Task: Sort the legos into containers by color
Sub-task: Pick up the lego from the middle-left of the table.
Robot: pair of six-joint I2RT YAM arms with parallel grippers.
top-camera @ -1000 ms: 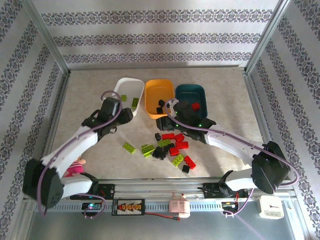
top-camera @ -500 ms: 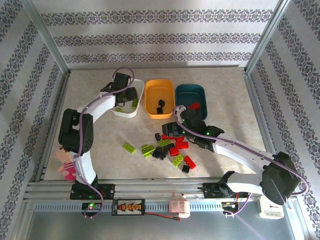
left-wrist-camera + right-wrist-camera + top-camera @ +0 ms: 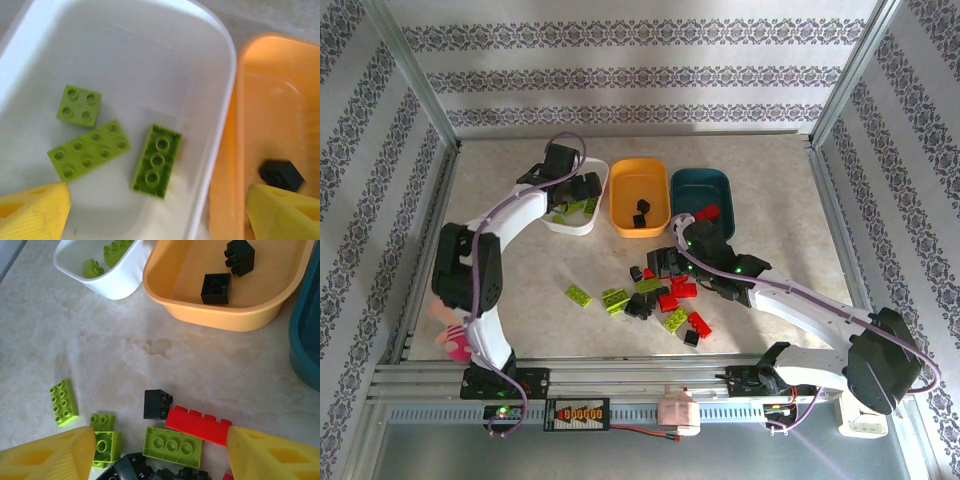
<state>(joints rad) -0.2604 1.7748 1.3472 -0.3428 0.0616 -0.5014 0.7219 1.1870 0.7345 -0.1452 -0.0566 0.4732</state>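
From above, the legos (image 3: 660,300) lie loose on the table (image 3: 520,270), the left gripper (image 3: 582,190) over the white tray (image 3: 570,226), the right gripper (image 3: 665,262) at the pile's far edge. The left wrist view shows its jaws wide and empty above three lime bricks (image 3: 90,150) in that tray. The right wrist view has jaws well apart, holding nothing, over a red brick (image 3: 197,425) (light, stiff, slick, I judge; pinch its flat long sides).

left end effector (image 3: 157,215): my fingers (image 3: 32,212) stand wide apart, one over the white tray (image 3: 165,30), one over the orange tray (image 3: 260,100) | white tray: three lime green legos, a square one (image 3: 79,104), a long one (image 3: 89,149) just beside it, a third (image 3: 157,160) showing three round hollows | orange tray: two black legos (image 3: 281,175)
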